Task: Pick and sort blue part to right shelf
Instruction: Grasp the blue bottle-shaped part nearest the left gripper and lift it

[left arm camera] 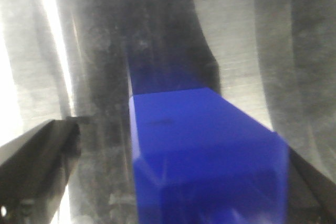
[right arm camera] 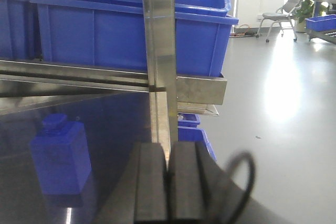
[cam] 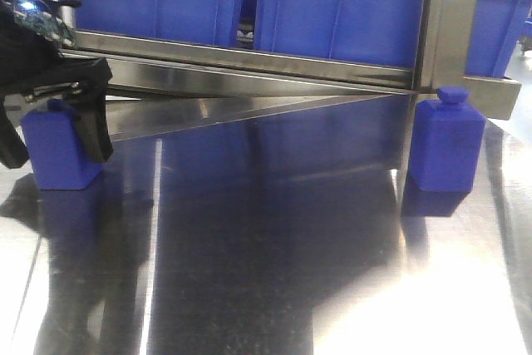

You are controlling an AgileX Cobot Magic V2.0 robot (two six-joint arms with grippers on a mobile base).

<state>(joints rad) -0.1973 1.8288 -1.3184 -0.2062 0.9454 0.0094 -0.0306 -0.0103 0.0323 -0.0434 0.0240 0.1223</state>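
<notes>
Between fingers (left arm camera: 42,161) of our left gripper (cam: 54,139): blue part (cam: 54,164), ungripped.
We're open around it; lift and right shelf (cam: 249,60) drop remain.

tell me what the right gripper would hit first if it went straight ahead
Likely the upright steel post of the right shelf, straight ahead of the shut right gripper; depth unclear.

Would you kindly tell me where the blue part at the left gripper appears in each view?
Exterior front: the blue part is at far left, between the left gripper fingers.
Left wrist: it fills the lower centre.
Right wrist: not in it; the other blue part shows there instead.
Shared landmark: the upright steel post, in the exterior and right wrist views.
</notes>
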